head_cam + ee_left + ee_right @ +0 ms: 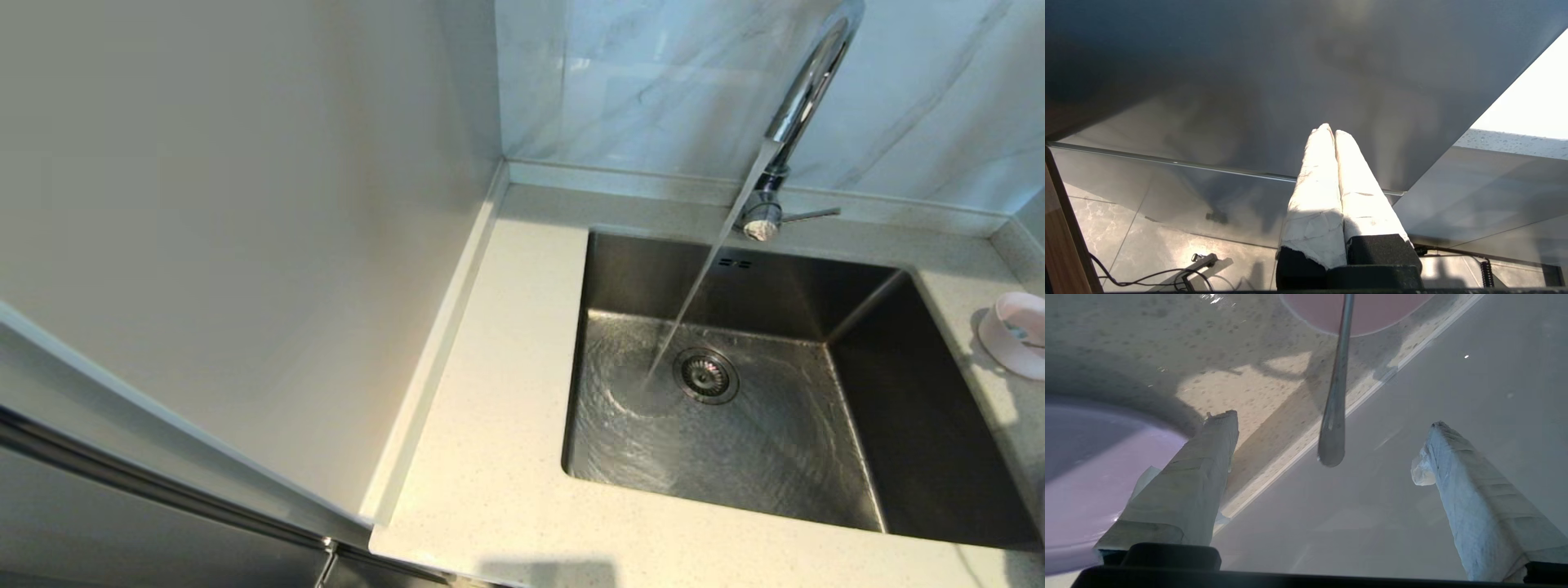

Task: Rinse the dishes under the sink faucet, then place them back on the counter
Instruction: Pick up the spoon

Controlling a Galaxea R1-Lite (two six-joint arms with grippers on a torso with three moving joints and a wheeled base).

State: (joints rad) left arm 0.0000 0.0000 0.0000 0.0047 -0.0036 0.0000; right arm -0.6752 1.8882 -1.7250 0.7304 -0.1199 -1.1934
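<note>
Water streams from the chrome faucet [804, 90] into the steel sink [759, 441], landing beside the drain strainer [706, 376]. The pink bowl [1016, 335] stands on the counter [490, 425] at the sink's far right. Neither gripper shows in the head view. In the right wrist view my right gripper [1329, 419] is open over the counter [1229, 388], holding nothing. The lilac plate [1086, 465] lies beside one of its fingers [1208, 465]. The pink bowl [1372, 310] sits ahead, with a slim metal handle [1333, 416] reaching out of it. My left gripper [1329, 130] is shut and empty.
A tall pale panel [245, 245] walls off the counter's left side. Marble-veined tiles [653, 82] rise behind the faucet, whose lever [812, 215] points right. The left gripper hangs before a grey metal cabinet front [1290, 81], above a tiled floor with cables [1147, 277].
</note>
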